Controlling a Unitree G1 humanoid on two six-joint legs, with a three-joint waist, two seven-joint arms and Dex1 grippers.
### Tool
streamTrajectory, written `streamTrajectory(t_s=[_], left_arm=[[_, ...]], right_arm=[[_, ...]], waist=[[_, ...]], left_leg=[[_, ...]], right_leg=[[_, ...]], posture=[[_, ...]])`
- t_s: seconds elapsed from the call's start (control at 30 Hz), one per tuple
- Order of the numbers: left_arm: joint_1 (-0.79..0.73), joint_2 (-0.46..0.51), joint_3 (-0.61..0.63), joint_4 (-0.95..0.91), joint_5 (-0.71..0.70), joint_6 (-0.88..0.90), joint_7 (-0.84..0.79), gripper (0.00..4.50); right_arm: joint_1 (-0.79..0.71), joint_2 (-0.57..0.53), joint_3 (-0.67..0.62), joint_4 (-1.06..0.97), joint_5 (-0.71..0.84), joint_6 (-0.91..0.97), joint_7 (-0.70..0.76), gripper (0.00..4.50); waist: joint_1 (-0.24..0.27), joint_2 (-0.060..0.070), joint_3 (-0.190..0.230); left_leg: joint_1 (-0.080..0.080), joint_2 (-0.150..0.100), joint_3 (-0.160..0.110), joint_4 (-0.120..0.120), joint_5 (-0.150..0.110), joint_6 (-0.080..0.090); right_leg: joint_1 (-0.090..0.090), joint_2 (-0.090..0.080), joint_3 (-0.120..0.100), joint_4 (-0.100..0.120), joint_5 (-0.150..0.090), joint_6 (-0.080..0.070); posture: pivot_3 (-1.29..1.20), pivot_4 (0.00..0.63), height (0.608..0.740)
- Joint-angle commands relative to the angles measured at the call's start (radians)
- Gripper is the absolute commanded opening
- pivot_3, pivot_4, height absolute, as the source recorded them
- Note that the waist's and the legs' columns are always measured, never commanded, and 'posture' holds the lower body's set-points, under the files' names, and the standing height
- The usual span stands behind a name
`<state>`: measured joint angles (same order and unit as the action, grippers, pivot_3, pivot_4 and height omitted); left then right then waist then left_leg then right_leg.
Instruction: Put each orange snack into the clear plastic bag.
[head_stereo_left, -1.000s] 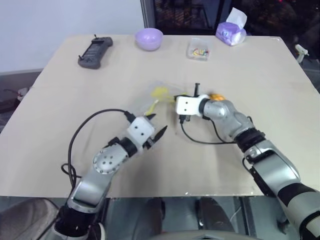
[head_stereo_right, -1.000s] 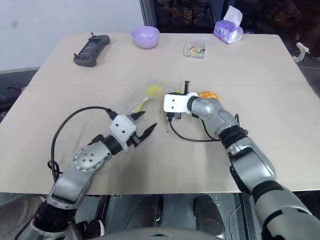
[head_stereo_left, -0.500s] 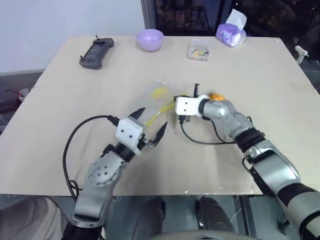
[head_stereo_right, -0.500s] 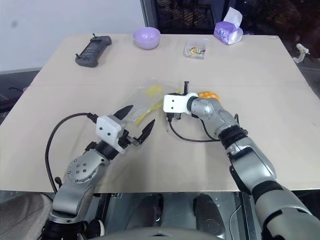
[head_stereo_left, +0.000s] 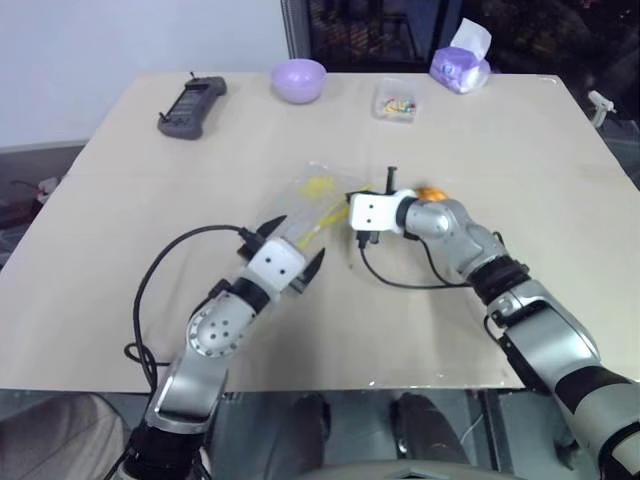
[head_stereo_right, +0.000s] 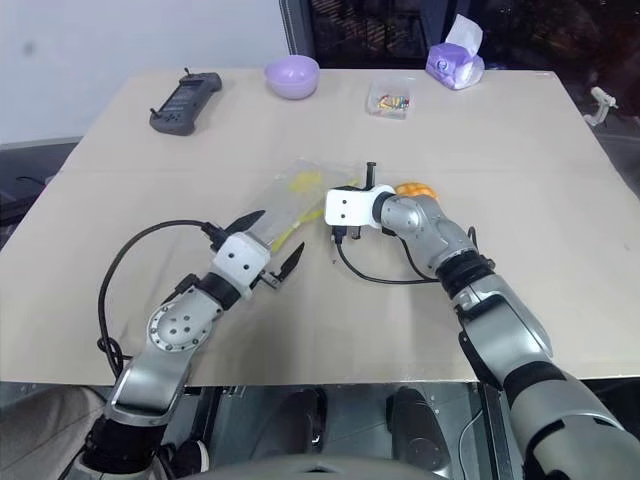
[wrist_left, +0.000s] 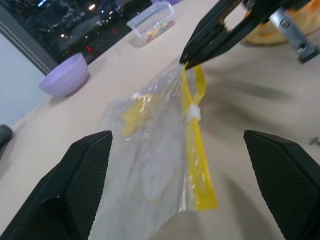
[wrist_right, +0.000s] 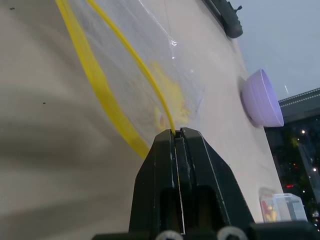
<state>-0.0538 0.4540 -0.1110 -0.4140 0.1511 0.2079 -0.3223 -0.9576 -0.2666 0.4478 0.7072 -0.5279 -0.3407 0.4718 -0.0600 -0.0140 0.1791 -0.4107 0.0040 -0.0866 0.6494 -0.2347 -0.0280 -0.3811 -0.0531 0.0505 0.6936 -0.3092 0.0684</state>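
Left eye view shows the clear plastic bag (head_stereo_left: 305, 205) lying flat near the middle of the counter (head_stereo_left: 120, 180), its yellow seal strip running along the edge that faces the robot's right. The right end effector (wrist_right: 176, 134) has its two black fingers pressed together on one lip of that seal, pinching the yellow strip and lifting it a little off the surface; the right wrist view shows the two lips of the strip parted, one in the pinch and one bowed away from it off the counter. The left end effector (head_stereo_right: 268, 243) hovers at the near end of the bag with its fingers spread wide apart, holding nothing; in the left wrist view the bag lies between and beyond them. The orange snack (head_stereo_right: 417, 189) sits on the counter just behind the right wrist, outside the bag and partly hidden by the arm. Along the far edge of the counter stand a black handheld device (head_stereo_left: 190, 104), a lavender bowl (head_stereo_left: 298, 78), a small clear box (head_stereo_left: 396, 101) of colourful bits and a purple tissue pack (head_stereo_left: 461, 67).
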Motion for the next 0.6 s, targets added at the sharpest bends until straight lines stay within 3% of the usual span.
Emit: streamTrajectory(t_s=[0.03, 0.13, 0.3, 0.33, 0.43, 0.6], left_arm=[[-0.017, -0.004, 0.012, -0.014, 0.011, -0.012, 0.003, 4.46], [-0.021, -0.002, 0.009, -0.012, 0.014, -0.015, -0.007, 3.76], [-0.019, -0.005, 0.010, -0.014, 0.016, -0.012, -0.007, 1.65], [-0.017, -0.003, 0.007, -0.014, 0.019, -0.010, -0.008, 1.01], [-0.009, -0.004, 0.010, -0.017, 0.029, 0.003, -0.004, 0.04], [0.003, -0.002, 0.015, -0.008, 0.038, 0.003, -0.003, 0.04]], right_arm=[[-0.015, -0.001, -0.012, -0.041, 0.011, 0.001, -0.005, 0.00], [-0.015, -0.001, -0.012, -0.042, 0.010, 0.003, -0.007, 0.00], [-0.014, 0.001, -0.011, -0.043, 0.011, 0.005, -0.010, 0.00], [-0.014, 0.002, -0.011, -0.043, 0.011, 0.005, -0.010, 0.00], [-0.011, 0.001, -0.011, -0.047, 0.011, 0.006, -0.010, 0.00], [-0.007, 0.000, -0.012, -0.052, 0.012, 0.008, -0.010, 0.00]], waist=[[0.000, 0.000, 0.000], [0.000, 0.000, 0.000], [0.000, 0.000, 0.000], [0.000, 0.000, 0.000], [0.000, 0.000, 0.000], [0.000, 0.000, 0.000]], left_leg=[[0.000, 0.000, 0.000, 0.000, 0.000, 0.000], [0.000, 0.000, 0.000, 0.000, 0.000, 0.000], [0.000, 0.000, 0.000, 0.000, 0.000, 0.000], [0.000, 0.000, 0.000, 0.000, 0.000, 0.000], [0.000, 0.000, 0.000, 0.000, 0.000, 0.000], [0.000, 0.000, 0.000, 0.000, 0.000, 0.001]], right_leg=[[0.000, 0.000, 0.000, 0.000, 0.000, 0.000], [0.000, 0.000, 0.000, 0.000, 0.000, 0.000], [0.000, 0.000, 0.000, 0.000, 0.000, 0.000], [0.000, 0.000, 0.000, 0.000, 0.000, 0.000], [0.000, 0.000, 0.000, 0.000, 0.000, 0.000], [0.000, 0.000, 0.000, 0.000, 0.000, 0.000]], posture=[[0.00, 0.150, 0.740], [0.00, 0.150, 0.740], [0.00, 0.150, 0.740], [0.00, 0.150, 0.740], [0.00, 0.150, 0.740], [0.00, 0.150, 0.740]])
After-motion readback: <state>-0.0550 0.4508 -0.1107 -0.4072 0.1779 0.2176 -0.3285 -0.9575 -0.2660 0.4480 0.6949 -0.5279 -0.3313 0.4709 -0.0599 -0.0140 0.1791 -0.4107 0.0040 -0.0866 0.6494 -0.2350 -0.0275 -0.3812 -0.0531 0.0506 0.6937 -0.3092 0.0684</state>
